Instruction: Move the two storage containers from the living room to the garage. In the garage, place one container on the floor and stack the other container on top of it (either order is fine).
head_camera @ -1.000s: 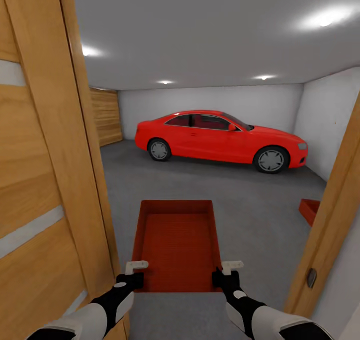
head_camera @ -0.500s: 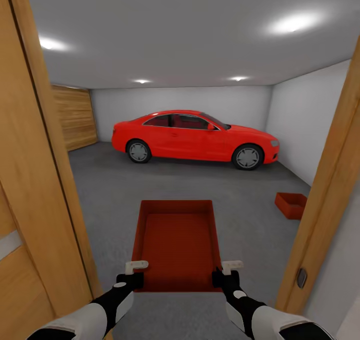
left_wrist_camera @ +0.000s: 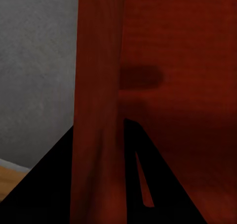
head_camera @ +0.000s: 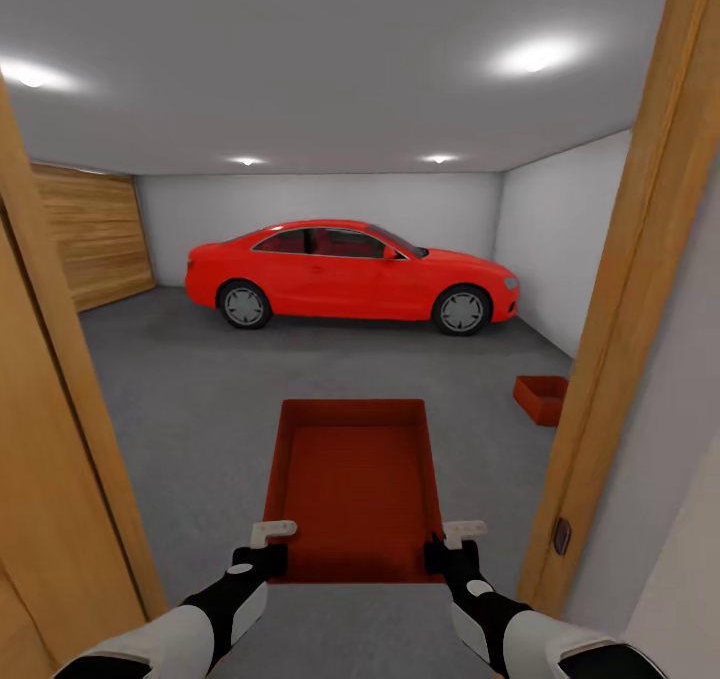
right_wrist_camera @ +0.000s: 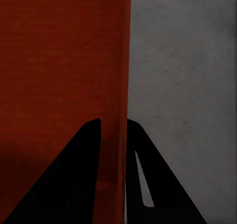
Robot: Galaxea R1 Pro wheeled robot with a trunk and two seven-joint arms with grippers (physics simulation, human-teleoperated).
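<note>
An orange-red storage container (head_camera: pixel 352 489) is carried at the 6 o'clock low centre of the head view, open side up, both arms holding its near corners. The left gripper (head_camera: pixel 270 541) pinches the left wall, the right gripper (head_camera: pixel 455 541) the right wall; in each wrist view the thin wall (left_wrist_camera: pixel 96 110) (right_wrist_camera: pixel 121 85) stands between two dark fingers closed tight against it. The carried bin's near edge hides no part of the fingertips. The second container (head_camera: pixel 541 399) sits on the dark grey floor (head_camera: pixel 190 379) at 3 o'clock, its right end cut off by the wooden door frame (head_camera: pixel 620 289). A red car (head_camera: pixel 350 277) stands at 12 o'clock; its far side is hidden.
</note>
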